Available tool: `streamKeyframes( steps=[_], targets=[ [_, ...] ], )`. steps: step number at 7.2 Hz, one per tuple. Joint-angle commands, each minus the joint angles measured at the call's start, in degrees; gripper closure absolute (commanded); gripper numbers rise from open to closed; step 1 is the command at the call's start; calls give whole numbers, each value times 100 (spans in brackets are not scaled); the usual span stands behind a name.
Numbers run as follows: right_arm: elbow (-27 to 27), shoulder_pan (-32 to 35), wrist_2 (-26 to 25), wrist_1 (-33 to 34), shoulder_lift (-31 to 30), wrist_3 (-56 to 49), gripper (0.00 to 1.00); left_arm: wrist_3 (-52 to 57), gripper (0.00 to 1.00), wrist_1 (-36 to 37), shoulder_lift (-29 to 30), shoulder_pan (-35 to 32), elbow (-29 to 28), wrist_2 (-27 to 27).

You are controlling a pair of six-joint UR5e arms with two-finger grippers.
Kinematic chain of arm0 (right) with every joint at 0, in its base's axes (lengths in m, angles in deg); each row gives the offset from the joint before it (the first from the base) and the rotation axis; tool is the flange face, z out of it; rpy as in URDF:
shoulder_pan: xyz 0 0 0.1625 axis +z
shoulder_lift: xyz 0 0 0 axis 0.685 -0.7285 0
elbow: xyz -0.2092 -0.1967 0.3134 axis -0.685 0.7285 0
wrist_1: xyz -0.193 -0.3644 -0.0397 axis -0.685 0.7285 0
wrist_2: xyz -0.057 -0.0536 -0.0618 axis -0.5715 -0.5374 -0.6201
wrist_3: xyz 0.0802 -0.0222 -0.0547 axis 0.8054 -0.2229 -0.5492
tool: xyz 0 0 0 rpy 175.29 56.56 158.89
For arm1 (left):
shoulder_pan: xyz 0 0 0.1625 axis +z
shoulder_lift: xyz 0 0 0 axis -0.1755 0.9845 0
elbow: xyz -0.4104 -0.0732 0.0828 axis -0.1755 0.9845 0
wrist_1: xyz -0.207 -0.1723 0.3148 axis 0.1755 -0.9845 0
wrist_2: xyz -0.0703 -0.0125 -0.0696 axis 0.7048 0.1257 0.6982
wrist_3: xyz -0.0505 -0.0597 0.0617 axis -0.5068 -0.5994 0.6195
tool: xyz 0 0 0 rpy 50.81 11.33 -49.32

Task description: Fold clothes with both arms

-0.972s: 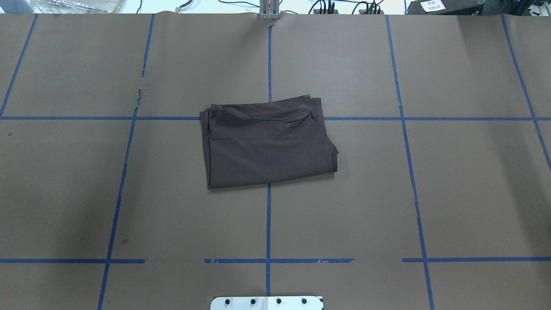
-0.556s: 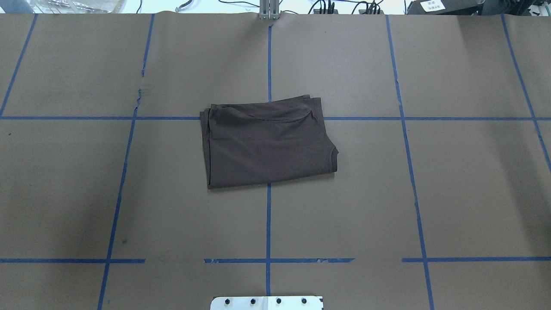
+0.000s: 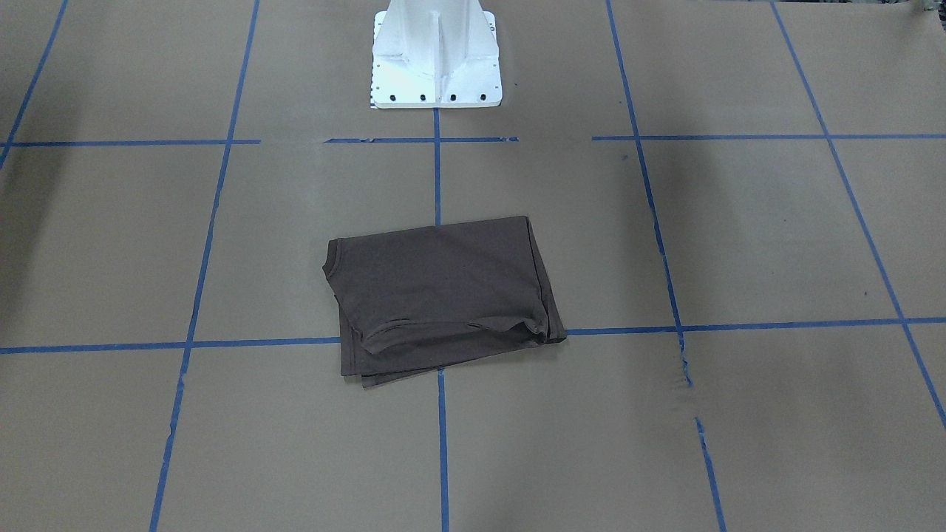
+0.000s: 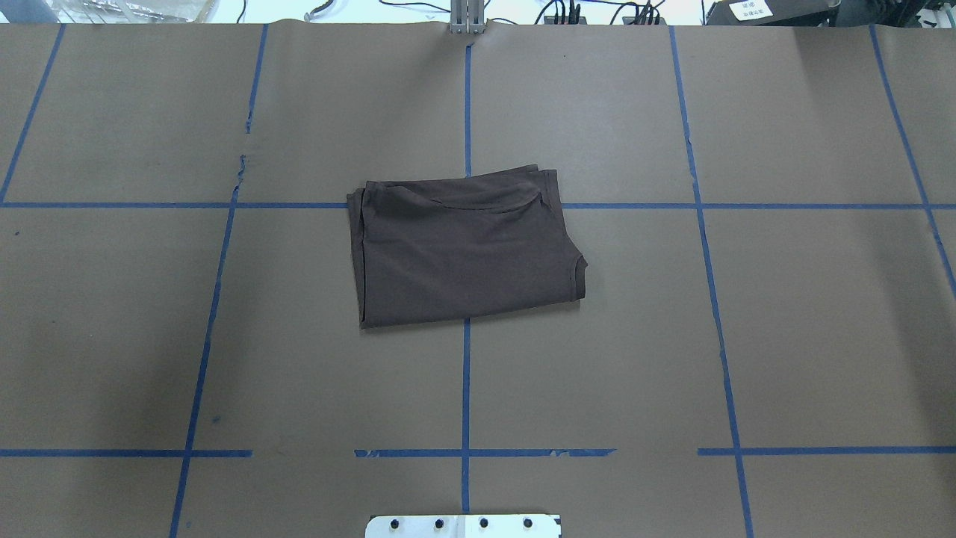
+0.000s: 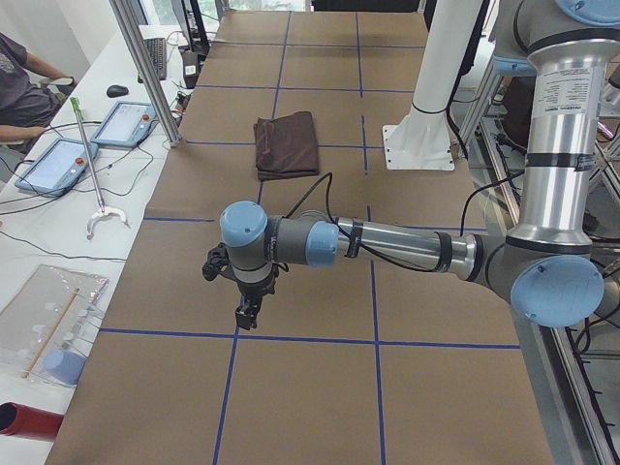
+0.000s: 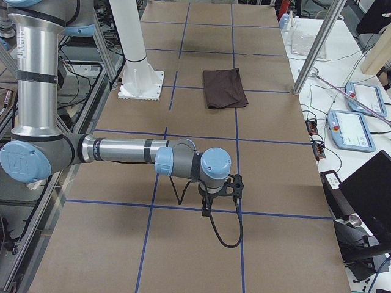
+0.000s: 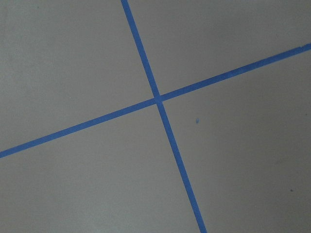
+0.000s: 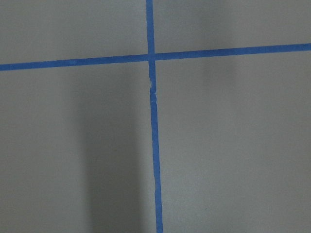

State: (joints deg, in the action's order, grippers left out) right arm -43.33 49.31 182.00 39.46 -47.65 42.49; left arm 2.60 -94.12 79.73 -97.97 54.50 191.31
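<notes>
T-shirt [image 4: 463, 250] lies on the table [image 4: 747, 336], ahead of the pedestal [image 4: 463, 525]

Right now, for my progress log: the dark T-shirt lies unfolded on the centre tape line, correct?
No. The T-shirt is folded into a rectangle, not unfolded, on the centre tape line; the overhead exterior view shows it.

**Site: robotics lab, test cell**

From my remote station I list:
- One table [image 4: 821, 336], papered brown and gridded in blue tape [image 4: 465, 388].
- One white pedestal [image 3: 436, 52], bolted to it.
- Two grey jointed machines with blue caps, the left arm [image 5: 407, 247] and the right arm [image 6: 122, 149].
- Aluminium frame posts [image 5: 145, 68].
- Side benches holding teach pendants [image 5: 126, 123], a keyboard [image 5: 156, 58] and trailing cables [image 4: 567, 11].
- One seated person [image 5: 19, 87] at the bench.
</notes>
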Motion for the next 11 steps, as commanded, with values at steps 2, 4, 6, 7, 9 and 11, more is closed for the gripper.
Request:
streamKeyframes(
  steps=[2,4,6,7,9,11],
  targets=[
    [-258,0,-29,0,41,11,0,-9,0,-2,-9,-3,22,-17],
    [-268,0,-55,0,50,11,0,-856,0,-2,-9,6,22,-8],
    [-311,0,-55,0,50,11,0,-950,0,-2,-9,6,-31,-8],
    [-312,0,-55,0,50,11,0,-950,0,-2,-9,6,-31,-8],
    [-312,0,-55,0,50,11,0,-950,0,-10,-9,6,-40,-8],
    [-320,0,-46,0,50,20,0,-950,0,-10,0,6,-48,-17]
  ],
)
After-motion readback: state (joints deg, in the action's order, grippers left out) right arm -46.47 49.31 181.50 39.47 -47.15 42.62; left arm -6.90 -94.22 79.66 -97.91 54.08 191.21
